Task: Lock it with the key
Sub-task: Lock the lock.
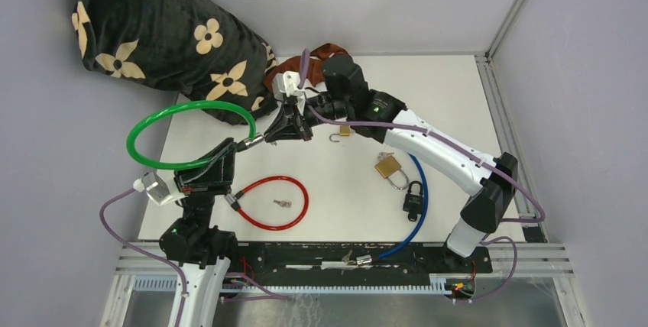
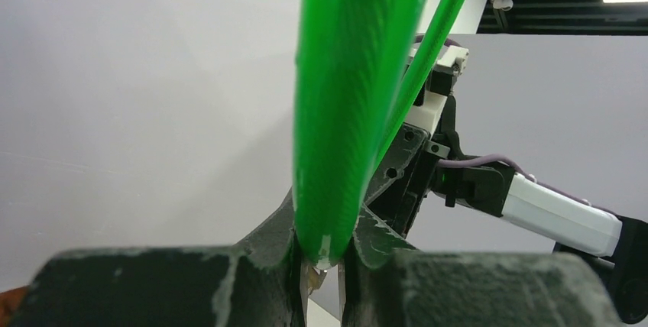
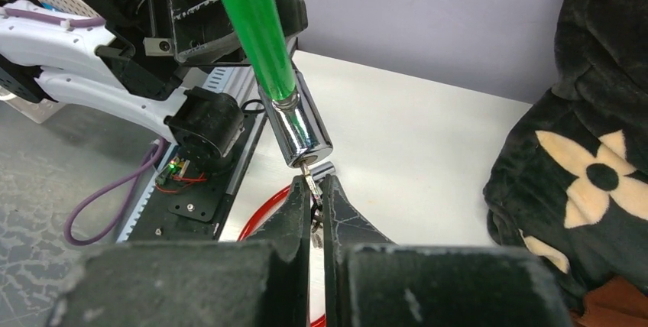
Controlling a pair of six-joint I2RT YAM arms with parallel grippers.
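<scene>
- Top external: 3 cable locks. The green cable lock (image 1: pixel 191 104) is lifted off the table (image 1: pixel 435 98). The red cable lock (image 1: pixel 306 201) and blue cable lock (image 1: pixel 426 193) lie flat on it.
- 2 padlocks in clear sight, close together right of centre: brass padlock (image 1: pixel 387 166) and black padlock (image 1: pixel 413 201). There is a small brass bit with a hook by my right forearm, too small to call.
- 1 loose key (image 1: pixel 283 204) inside the red loop.
- My left gripper (image 2: pixel 326 237) is clenched on one strand of the green cable, holding the loop up.
- My right gripper (image 3: pixel 315 189) is pinched tight on 1 key (image 3: pixel 309 177).
- The key tip meets the end face of the chrome lock cylinder (image 3: pixel 299 132) on the green cable. I can't tell how deep it sits.
- 1 black flowered blanket (image 1: pixel 153 29), far-left corner.
</scene>
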